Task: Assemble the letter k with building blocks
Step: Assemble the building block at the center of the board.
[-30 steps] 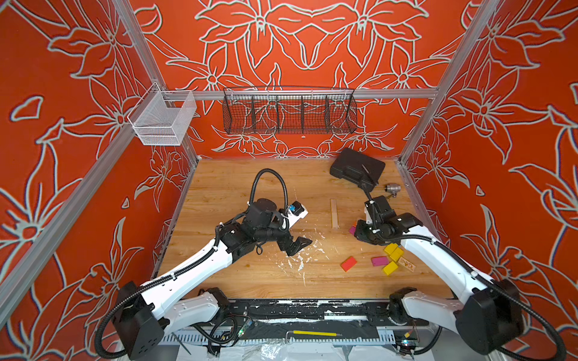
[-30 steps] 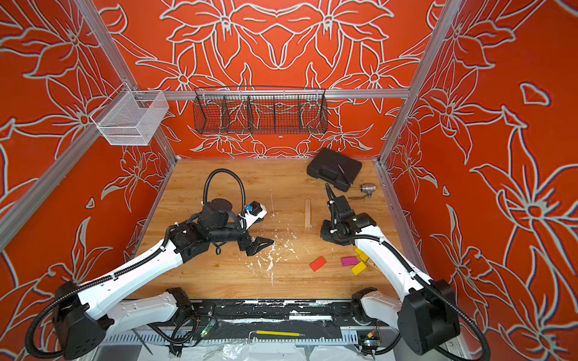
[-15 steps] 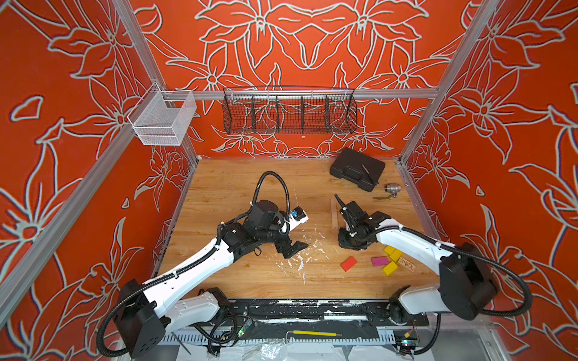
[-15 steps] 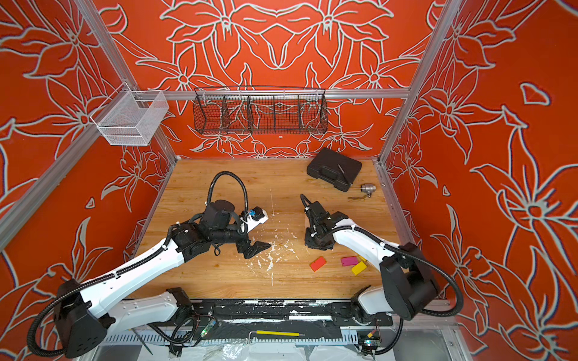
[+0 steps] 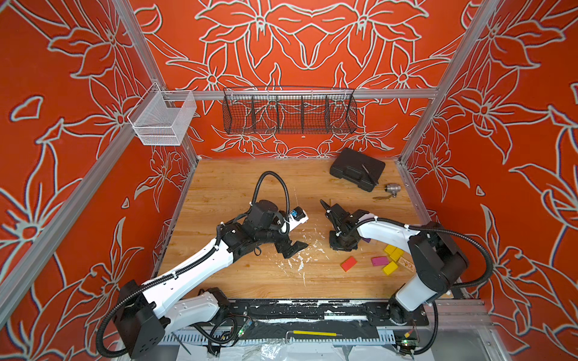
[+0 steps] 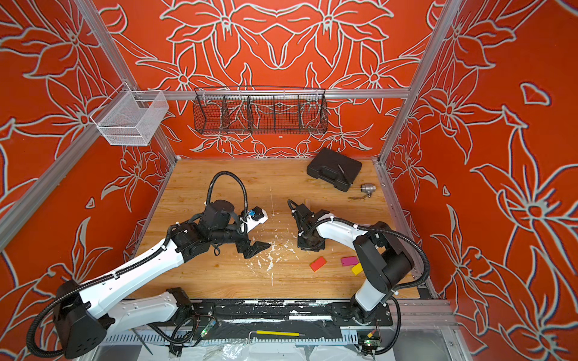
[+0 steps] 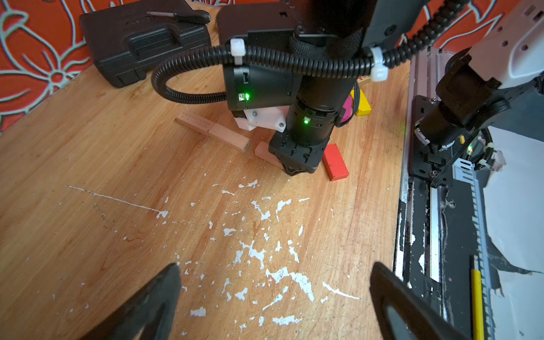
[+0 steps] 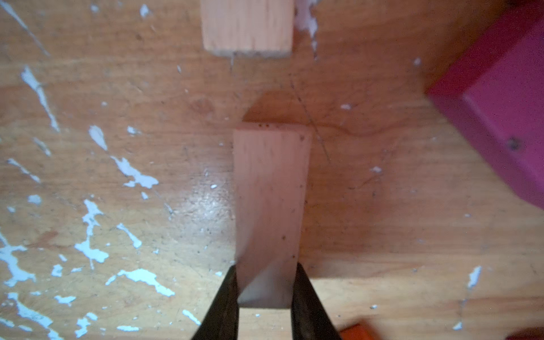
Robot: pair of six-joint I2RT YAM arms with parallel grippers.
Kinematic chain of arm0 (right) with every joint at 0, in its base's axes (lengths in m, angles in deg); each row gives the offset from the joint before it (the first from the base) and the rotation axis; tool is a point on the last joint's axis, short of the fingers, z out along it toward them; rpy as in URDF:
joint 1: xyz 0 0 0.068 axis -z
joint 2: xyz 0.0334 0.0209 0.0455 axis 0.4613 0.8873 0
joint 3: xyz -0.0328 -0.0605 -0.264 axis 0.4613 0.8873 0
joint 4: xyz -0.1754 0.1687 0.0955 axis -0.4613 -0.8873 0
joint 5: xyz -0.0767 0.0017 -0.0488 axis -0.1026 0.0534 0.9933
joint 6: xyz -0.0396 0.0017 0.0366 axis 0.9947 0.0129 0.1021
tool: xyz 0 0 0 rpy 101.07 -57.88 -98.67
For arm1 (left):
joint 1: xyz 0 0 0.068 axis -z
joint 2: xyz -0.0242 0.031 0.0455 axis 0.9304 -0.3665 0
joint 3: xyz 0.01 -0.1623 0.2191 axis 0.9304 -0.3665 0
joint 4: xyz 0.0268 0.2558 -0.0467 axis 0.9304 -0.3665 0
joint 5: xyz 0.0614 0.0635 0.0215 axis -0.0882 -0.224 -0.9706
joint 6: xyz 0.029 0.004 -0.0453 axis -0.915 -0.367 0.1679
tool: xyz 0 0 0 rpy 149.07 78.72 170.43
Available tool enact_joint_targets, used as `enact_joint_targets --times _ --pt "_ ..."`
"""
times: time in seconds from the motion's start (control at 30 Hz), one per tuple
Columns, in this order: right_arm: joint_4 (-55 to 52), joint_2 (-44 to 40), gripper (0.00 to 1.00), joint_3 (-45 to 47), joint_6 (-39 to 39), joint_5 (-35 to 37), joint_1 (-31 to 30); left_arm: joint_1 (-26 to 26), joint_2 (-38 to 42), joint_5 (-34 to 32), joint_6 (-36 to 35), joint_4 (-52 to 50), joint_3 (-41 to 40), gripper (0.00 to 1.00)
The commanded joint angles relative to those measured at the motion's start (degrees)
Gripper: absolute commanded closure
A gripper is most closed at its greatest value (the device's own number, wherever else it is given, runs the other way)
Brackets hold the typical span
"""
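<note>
Looking through the right wrist view, you see your right pincer [image 8: 265, 273] clamped on a plain wood block [image 8: 270, 191]. Its 2 black fingers [image 8: 223, 300] press the long sides at 1 end, and the rest of the block juts out ahead over the surface [image 8: 382, 235]. You cannot tell from here whether the block's underside rests on the surface or hangs just above it. Beyond its free end, across a gap of bare wood, lies the end of a second plain wood block [image 8: 247, 26], roughly in line with the held one. A purplish-pink block [image 8: 500, 132] lies off to 1 side, touching neither.

From the left wrist view, that second block lies flat and end to end with a third plain wood block [image 7: 194, 122], the 2 forming 1 straight bar. A red block [image 7: 335, 162] lies flat just beside the right pincer, on the side away from the bar.

Your left pincer [image 7: 273, 309] stands wide apart and holds nothing. It hovers over the white-flecked patch of the surface, apart from the right pincer.

In a top view, a magenta block [image 5: 380, 261] and 3 yellow blocks [image 5: 395, 254] lie near the red one, close under the right arm.
</note>
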Motion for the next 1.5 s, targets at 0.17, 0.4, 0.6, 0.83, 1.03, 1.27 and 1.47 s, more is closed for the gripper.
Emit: enact_joint_targets --times 0.17,0.4,0.6,0.83,1.03,1.27,1.47 --pt "-1.4 1.0 0.67 -1.4 -0.9 1.5 -0.3 0.2 0.2 0.3 -0.1 0.1 0.4 0.02" --pt "-4.9 -2.7 0.52 -4.0 -0.4 5.2 -0.1 0.2 0.0 1.0 0.0 0.3 0.3 0.03" --pt "-5.4 -3.7 0.49 -6.0 1.5 6.4 2.1 0.2 0.0 1.1 0.0 0.4 0.2 0.03" --pt "-2.7 -1.6 0.50 -6.7 2.3 4.6 5.0 0.2 0.1 1.2 -0.1 0.3 0.2 0.03" --pt "0.4 1.2 0.55 -6.9 2.5 1.7 6.1 0.2 0.1 1.6 -0.4 0.2 0.3 0.03" --pt "1.3 4.7 0.61 -8.0 2.7 1.7 6.1 0.2 -0.2 1.6 -0.4 -0.3 0.6 0.03" --pt "2.1 6.1 0.67 -8.1 2.5 0.8 6.2 0.2 -0.2 1.4 -0.4 -0.3 0.5 0.03"
